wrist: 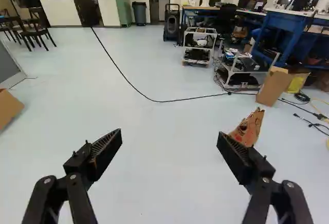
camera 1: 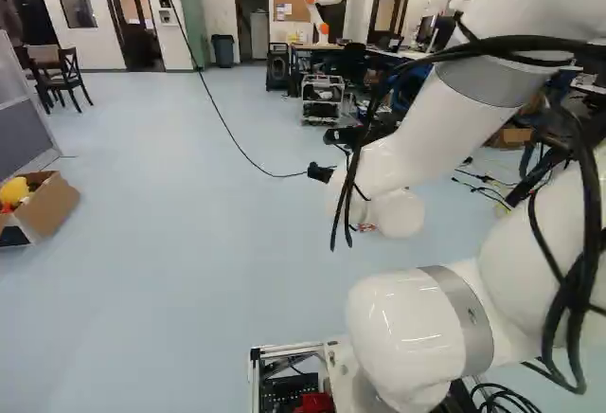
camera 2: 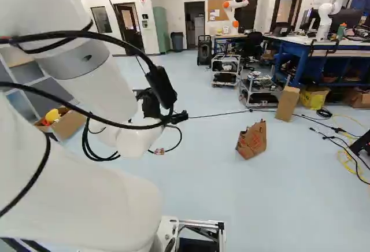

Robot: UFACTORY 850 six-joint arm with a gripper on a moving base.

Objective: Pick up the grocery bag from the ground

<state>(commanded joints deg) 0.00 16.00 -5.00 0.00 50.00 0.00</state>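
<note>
1. Target. The crumpled brown paper grocery bag rests on the pale blue floor, to the right in the scene. Whether it stands or leans cannot be told.
2. Gripper. The black two-fingered gripper is spread wide, with nothing between its fingers.
3. Governing relation. The bag lies ahead of the gripper and to its right, partly masked by the right-hand finger and well apart from it; the gap between the fingers faces bare floor.
4. Landmarks. The upright tan cardboard box and thin black cable lie on the bag's far side.
5. Inference. The approach likely calls for a shift right and forward, then a descent, centring the bag between the fingers.
</note>
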